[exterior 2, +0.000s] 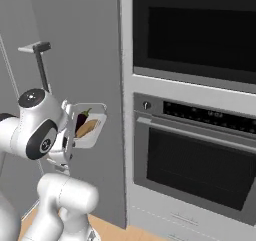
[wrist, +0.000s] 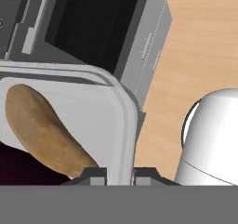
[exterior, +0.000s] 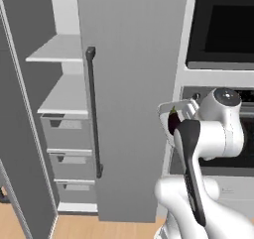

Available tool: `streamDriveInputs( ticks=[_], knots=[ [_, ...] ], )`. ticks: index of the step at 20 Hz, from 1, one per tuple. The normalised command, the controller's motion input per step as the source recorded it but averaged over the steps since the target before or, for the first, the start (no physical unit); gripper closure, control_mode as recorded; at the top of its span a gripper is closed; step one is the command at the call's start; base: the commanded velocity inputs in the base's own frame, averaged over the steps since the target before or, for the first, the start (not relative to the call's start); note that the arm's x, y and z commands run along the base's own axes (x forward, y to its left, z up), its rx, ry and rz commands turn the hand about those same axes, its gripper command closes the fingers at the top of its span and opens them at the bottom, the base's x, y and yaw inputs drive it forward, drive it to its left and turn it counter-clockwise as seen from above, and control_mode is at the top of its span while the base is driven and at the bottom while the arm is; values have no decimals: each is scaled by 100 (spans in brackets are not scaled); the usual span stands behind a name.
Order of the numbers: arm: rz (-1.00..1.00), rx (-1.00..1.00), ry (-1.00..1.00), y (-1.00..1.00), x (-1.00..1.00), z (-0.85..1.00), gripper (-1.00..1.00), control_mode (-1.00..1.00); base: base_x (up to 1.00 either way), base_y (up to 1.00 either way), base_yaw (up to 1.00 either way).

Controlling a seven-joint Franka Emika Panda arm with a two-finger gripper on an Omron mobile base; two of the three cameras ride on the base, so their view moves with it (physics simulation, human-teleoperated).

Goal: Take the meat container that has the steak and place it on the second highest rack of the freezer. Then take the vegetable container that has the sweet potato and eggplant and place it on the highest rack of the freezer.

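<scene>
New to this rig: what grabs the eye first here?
The white vegetable container, held roughly level in the shut pincer, with the sweet potato and eggplant inside. Left of it, the freezer stands open, its highest rack bare.

The robot's arm covers most of the vegetable container [exterior: 171,115] in the left base view; the eggplant [wrist: 18,172] runs off the hand view's edge.
</scene>
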Motion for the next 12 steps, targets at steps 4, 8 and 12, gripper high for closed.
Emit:
streamDriveInputs(
  ticks=[4, 8, 12],
  knots=[
    [0, 0, 0, 0, 0, 0, 100, 100, 0, 100, 0],
    [0, 0, 0, 0, 0, 0, 100, 100, 0, 96, 0],
    [0, 0, 0, 0, 0, 0, 100, 100, -9, 87, -2]
  ],
)
